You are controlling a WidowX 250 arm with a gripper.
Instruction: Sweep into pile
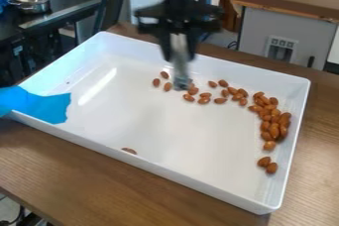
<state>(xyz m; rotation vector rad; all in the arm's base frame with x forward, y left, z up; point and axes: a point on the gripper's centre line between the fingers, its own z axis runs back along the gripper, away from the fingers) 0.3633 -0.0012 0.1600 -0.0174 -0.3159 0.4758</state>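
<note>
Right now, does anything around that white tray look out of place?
Two things: one almond lies alone against the tray's near wall, well apart from the other almonds; and something blue laps over the left corner, odd because it intrudes into the sweeping area.

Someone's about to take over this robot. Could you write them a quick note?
Hand: over the white tray, a blurred grayish tool below it, tip among almonds.
Done: a thick cluster of almonds by the tray's right wall in the view.
Left: the loose trail from tool to cluster, two almonds just nearer, one stray by the near wall.
</note>
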